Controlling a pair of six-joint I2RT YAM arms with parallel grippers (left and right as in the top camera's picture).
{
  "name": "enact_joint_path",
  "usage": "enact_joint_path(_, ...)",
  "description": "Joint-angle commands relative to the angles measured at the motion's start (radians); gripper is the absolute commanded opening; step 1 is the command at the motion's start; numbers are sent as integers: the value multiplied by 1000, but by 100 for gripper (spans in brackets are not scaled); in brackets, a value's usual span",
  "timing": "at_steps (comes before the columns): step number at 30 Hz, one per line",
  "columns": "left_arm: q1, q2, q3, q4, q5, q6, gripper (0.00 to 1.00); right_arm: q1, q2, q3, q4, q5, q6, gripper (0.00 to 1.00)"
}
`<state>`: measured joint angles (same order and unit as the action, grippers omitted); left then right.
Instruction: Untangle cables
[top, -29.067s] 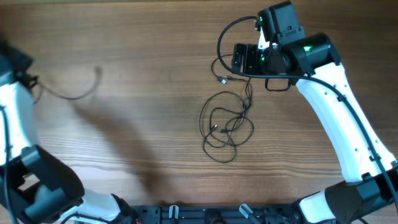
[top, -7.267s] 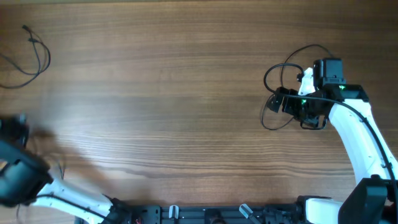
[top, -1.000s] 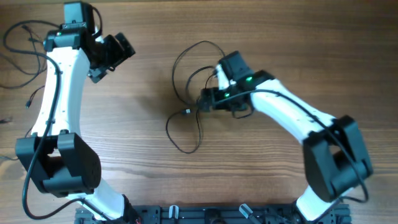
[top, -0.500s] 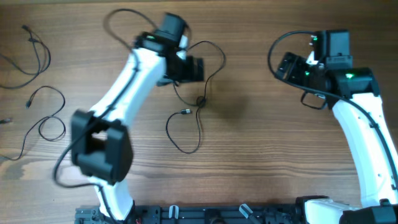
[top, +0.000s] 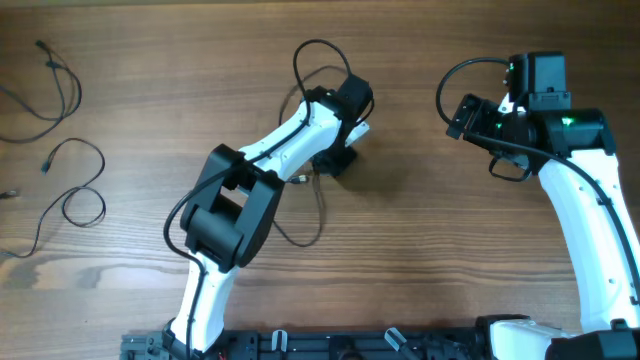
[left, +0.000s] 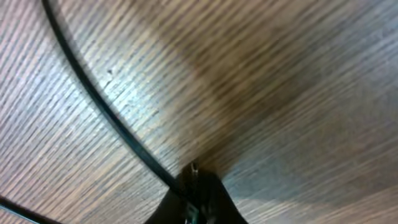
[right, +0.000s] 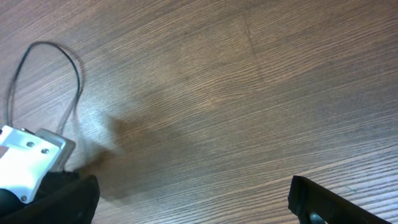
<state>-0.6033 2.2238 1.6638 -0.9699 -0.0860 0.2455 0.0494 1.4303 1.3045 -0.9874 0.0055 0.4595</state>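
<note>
One thin black cable (top: 298, 241) lies in the middle of the table, its silver-tipped plug (top: 299, 181) beside my left arm. My left gripper (top: 338, 163) sits low over this cable's middle. In the left wrist view the shut fingers (left: 196, 183) pinch the cable (left: 106, 102), which runs away diagonally over the wood. My right gripper (top: 461, 115) hangs over bare wood at the right, open and empty; its fingers show wide apart in the right wrist view (right: 193, 199). Two separated cables (top: 75, 95) (top: 66, 143) lie at the far left.
The thicker black wire (top: 305, 50) looped above the left wrist belongs to the arm. The right arm's own wire (top: 445, 85) loops beside its gripper. The left arm's white wrist (right: 25, 149) shows in the right wrist view.
My left gripper has moved right and down along the middle cable and now sits near its plug. The cable's upper loop is now spread out. The right arm has moved to the right.
</note>
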Motion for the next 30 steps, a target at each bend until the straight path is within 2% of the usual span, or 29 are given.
enact_joint_path(1, 34, 44, -10, -11, -142, 39, 4, 2, -11, 13, -1, 17, 11, 100)
enact_joint_path(4, 124, -19, 15, -2, -174, 38, 4, 2, -10, 13, 0, 17, 12, 100)
enact_joint_path(7, 290, -117, 73, 69, -174, -26, 4, 2, -9, 12, 2, 17, 13, 100)
enact_joint_path(13, 611, -178, 77, 396, -167, -64, 4, 2, -9, 12, 3, 16, 14, 100)
enact_joint_path(18, 782, -150, 77, 602, 77, -7, 4, 2, -9, 12, 3, 16, 34, 100)
enact_joint_path(21, 838, -101, 77, 676, 188, -16, 4, 2, -9, 12, 7, 16, 85, 100)
enact_joint_path(23, 841, -39, 77, 679, 259, 18, 4, 2, -9, 12, 11, 16, 126, 100)
enact_joint_path(27, 812, 43, 77, 649, 212, 58, 4, 4, -9, 12, 10, 16, 126, 100)
enact_joint_path(30, 815, 59, 76, 537, 125, -36, 4, 3, -9, 12, 10, 17, 122, 100)
